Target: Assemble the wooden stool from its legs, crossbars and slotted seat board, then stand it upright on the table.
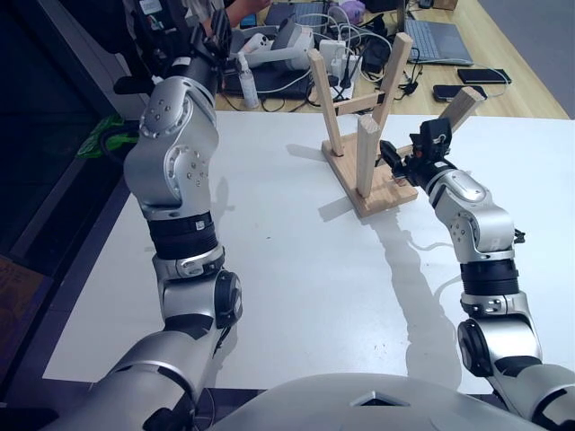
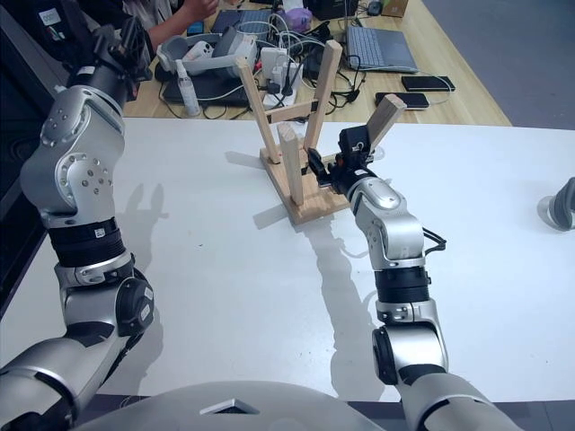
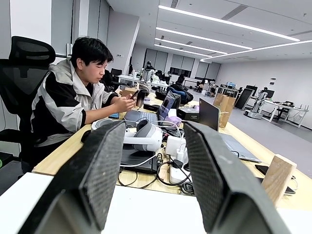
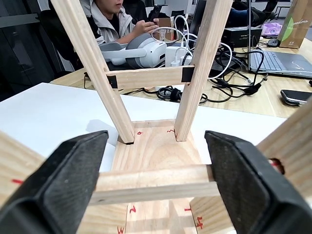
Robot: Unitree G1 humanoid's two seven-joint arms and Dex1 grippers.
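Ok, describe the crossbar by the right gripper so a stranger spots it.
On the white table the stool stands upside down. This crossbar joins the nearer legs, inside the open right gripper; the other crossbar, dark-marked at its ends, joins the far legs.

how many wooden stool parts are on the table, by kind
legs: 4
crossbars: 2
seat board: 1
total: 7

Bright overhead strip lights (image 3: 214, 36), white table (image 1: 296, 269) softly shadowed, wrist-view edges seemingly stretched
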